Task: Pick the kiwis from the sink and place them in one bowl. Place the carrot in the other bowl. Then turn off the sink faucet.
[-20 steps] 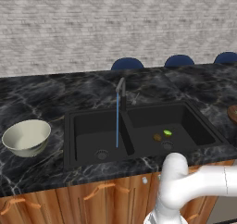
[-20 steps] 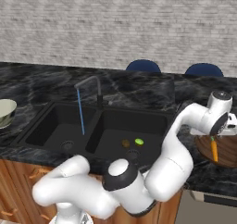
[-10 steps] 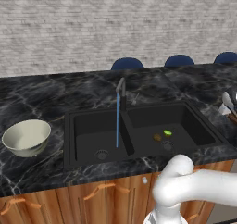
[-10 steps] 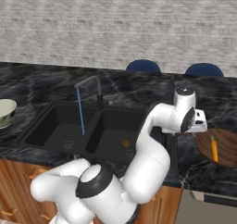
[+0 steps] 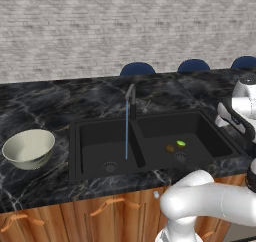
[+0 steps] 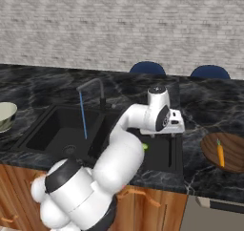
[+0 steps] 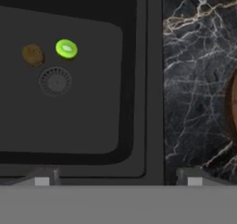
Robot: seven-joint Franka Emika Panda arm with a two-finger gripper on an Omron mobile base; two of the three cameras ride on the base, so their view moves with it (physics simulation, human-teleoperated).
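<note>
Two kiwis lie in the right basin of the black sink (image 7: 155,79) beside its drain: a bright green kiwi (image 7: 66,48) and a brown kiwi (image 7: 32,54). My gripper (image 7: 118,179) hovers open over the sink's right rim with nothing between its fingers; it shows as the gripper (image 6: 170,153) in the right base view. The carrot (image 6: 220,153) lies in the brown bowl (image 6: 231,165) on the counter to the right. The off-white bowl (image 5: 28,148) stands left of the sink (image 5: 75,151). A thin blue stream runs from the faucet (image 5: 131,93) into the left basin.
Black marble counter (image 5: 45,101) surrounds the sink. Blue chair backs (image 5: 137,68) show behind the counter, before a grey brick wall. Wooden cabinet fronts (image 5: 100,211) run below the counter edge. My own white arm (image 6: 119,158) covers part of the right basin in the right base view.
The hand has swung left from above the brown bowl to above the sink's right rim. The carrot stays in the brown bowl. The jaws remain open.
</note>
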